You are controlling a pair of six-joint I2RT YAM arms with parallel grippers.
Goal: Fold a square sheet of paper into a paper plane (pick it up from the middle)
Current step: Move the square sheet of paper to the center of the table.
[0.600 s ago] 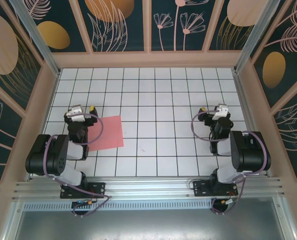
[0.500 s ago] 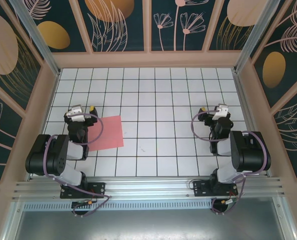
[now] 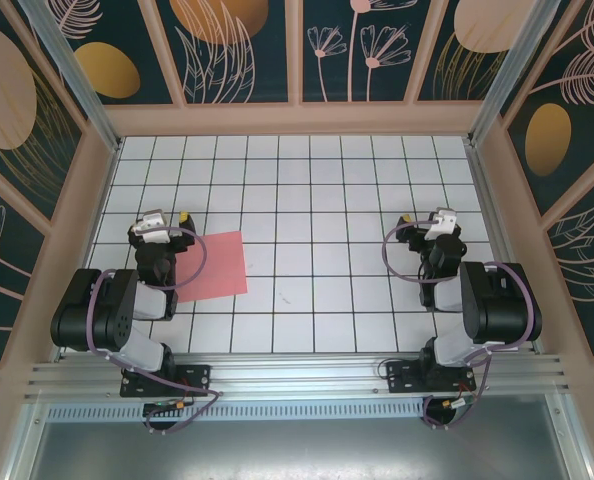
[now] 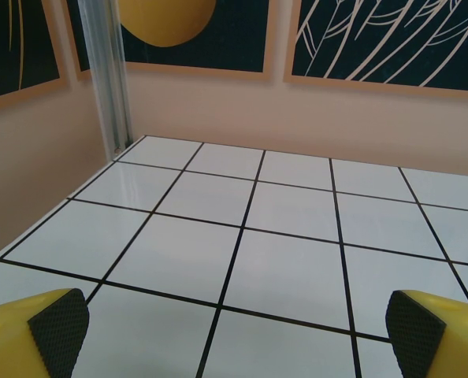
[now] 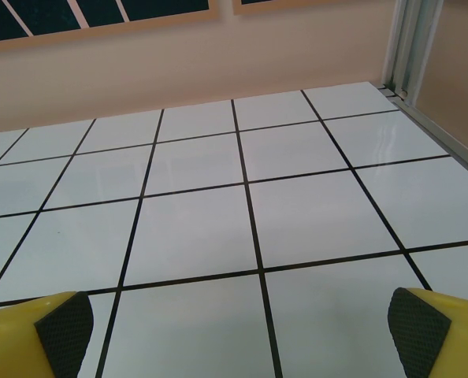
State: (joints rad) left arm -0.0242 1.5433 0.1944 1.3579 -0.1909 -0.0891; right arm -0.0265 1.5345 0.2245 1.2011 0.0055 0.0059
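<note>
Nearest the camera, the two arm bases sat bolted along the table's front rail, each arm folded back on itself with its gripper low over the white gridded table point(image 3: 307, 180). The left gripper point(image 3: 165, 222) stood spread wide: in its wrist view the left gripper point(image 4: 234, 335) showed only the black pads point(image 4: 59, 323) of its yellow fingers at the two bottom corners, with bare tiles between them and nothing held. The right gripper point(image 3: 434, 224) was likewise spread wide and empty; in its wrist view the right gripper point(image 5: 242, 331) had its pads point(image 5: 417, 324) far apart at the frame's lower corners.

The square sheet of paper point(image 3: 215, 265) lay flat and unfolded on the tiles just to the right of the left gripper and slightly behind its fingertips, its left edge running under the left arm's wrist; whether the arm touched it was hard to judge from above. It lay well to the left of the right gripper.

Ahead of both grippers the tiles ran on bare to the peach-coloured back wall point(image 3: 297, 118), topped by dark leaf-patterned panels point(image 3: 357, 45).
</note>
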